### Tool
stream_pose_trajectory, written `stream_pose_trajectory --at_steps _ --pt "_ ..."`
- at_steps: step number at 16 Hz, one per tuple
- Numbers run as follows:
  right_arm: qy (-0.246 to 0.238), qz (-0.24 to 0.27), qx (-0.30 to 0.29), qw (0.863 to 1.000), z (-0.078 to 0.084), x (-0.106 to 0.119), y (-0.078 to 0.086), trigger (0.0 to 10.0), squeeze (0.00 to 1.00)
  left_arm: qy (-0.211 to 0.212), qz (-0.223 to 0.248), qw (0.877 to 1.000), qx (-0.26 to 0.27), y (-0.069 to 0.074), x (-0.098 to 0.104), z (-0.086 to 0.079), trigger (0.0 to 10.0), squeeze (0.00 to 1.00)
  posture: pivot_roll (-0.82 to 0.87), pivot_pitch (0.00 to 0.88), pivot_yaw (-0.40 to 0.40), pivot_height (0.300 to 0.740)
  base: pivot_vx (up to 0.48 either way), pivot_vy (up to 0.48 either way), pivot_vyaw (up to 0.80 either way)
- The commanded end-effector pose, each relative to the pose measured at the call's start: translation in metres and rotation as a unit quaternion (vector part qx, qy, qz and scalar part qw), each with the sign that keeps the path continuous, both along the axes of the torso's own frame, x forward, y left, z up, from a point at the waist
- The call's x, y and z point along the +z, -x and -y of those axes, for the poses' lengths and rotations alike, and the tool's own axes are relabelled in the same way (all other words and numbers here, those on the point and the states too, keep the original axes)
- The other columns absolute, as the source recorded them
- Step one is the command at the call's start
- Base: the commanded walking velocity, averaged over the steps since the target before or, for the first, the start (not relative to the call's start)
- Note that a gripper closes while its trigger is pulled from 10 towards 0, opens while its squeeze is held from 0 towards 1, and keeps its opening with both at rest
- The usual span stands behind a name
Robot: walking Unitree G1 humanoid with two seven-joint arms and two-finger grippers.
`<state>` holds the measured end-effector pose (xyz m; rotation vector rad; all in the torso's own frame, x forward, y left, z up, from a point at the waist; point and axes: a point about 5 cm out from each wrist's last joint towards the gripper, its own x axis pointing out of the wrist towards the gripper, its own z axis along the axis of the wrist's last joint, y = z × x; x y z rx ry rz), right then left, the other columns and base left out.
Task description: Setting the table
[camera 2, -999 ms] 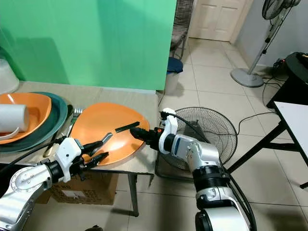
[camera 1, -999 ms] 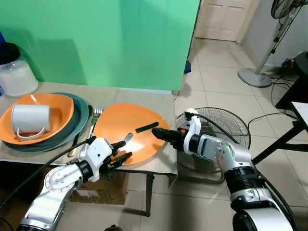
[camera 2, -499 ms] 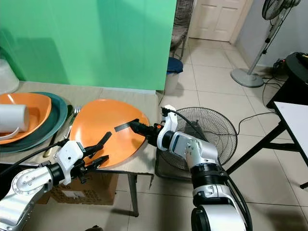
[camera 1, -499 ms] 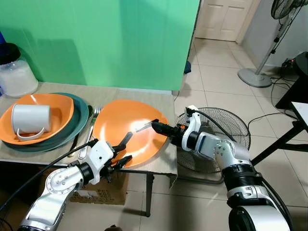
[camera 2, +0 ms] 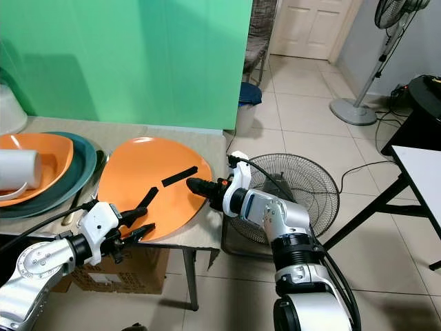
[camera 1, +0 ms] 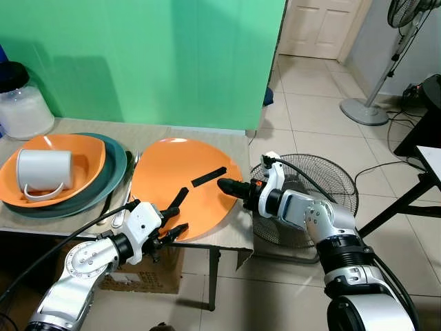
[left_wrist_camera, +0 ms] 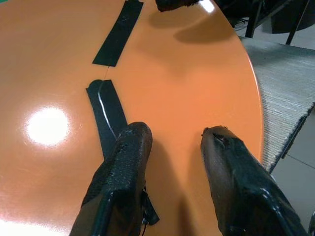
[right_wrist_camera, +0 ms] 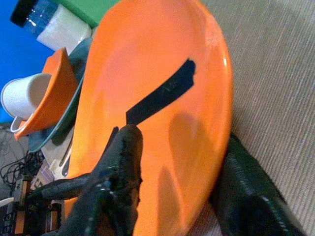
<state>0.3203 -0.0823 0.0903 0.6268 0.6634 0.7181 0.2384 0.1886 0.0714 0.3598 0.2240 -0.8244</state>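
Right gripper (camera 1: pixel 231 185): my two black fingers straddle the right rim of the orange plate (camera 1: pixel 172 181), one finger above the face, one beneath; they look pinched on the rim.
Left gripper (camera 1: pixel 176 217): my fingers are spread at the plate's near edge, both lying over its face; apart, not clamped.
Orange plate: it sits at the right end of the table (camera 1: pixel 200 134), tipped up on its right side where I hold it, its right edge still over the table, its near edge about at the table edge.
Black strips: two dark tape-like strips (left_wrist_camera: pixel 118 33) lie on the plate's face, one just ahead of my left fingers.
How it handles: I judge it stiff, glossy and slippery, likely breakable if dropped; light enough for a rim hold, but a single pinch lets it swing.
Where to hold: the rim, on opposite sides, pads flat on both faces.
Edges: the table corner lies right beside the plate, with bare floor and a floor fan (camera 1: pixel 306 183) just beyond it.
Neighbours: cutlery (camera 1: pixel 131 176) lies just beside the plate on its left; further left a stack of bowls (camera 1: pixel 83 172) carries a white mug (camera 1: pixel 43 171).
Open room: bare table behind the plate, towards the green wall (camera 1: pixel 151 55).
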Motion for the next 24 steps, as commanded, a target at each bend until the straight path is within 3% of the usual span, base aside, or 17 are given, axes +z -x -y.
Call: stream_pose_trajectory --at_steps 1,14,16,20,22,23,24 --pt "0.005 0.003 0.002 1.000 -0.001 0.003 -0.001 0.0 0.00 -0.018 -0.018 1.000 0.002 0.001 -0.006 -0.006 10.0 0.00 0.10 0.000 -0.056 0.740 0.000 0.000 0.00" --pt "-0.035 -0.004 -0.032 0.999 0.004 0.009 -0.007 0.0 0.00 -0.013 0.016 1.000 0.007 -0.013 0.008 -0.013 10.0 0.00 0.10 0.000 -0.038 0.740 0.000 0.000 0.00" --pt "-0.041 -0.002 -0.053 0.998 0.013 0.013 -0.011 0.0 0.00 0.012 0.053 0.999 0.005 -0.021 0.030 -0.008 10.0 0.00 0.10 0.000 -0.035 0.740 0.000 0.000 0.00" --pt "-0.058 0.031 -0.120 0.991 0.046 0.035 -0.022 0.0 0.00 0.078 0.132 0.988 0.004 -0.036 0.080 0.012 10.0 0.00 0.10 0.000 -0.023 0.740 0.000 0.000 0.00" --pt "-0.057 0.079 -0.190 0.977 0.077 0.055 -0.024 0.0 0.00 0.111 0.157 0.981 -0.008 -0.038 0.099 0.027 10.0 0.00 0.10 0.000 -0.012 0.740 0.000 0.000 0.00" --pt "-0.047 0.113 -0.216 0.969 0.094 0.066 -0.016 0.0 0.00 0.132 0.164 0.978 -0.011 -0.038 0.110 0.035 10.0 0.00 0.09 0.000 0.008 0.740 0.000 0.000 0.00" --pt "-0.047 0.113 -0.216 0.969 0.094 0.066 -0.016 0.0 0.00 0.132 0.164 0.978 -0.011 -0.038 0.110 0.035 10.0 0.00 0.09 0.000 0.008 0.740 0.000 0.000 0.00"
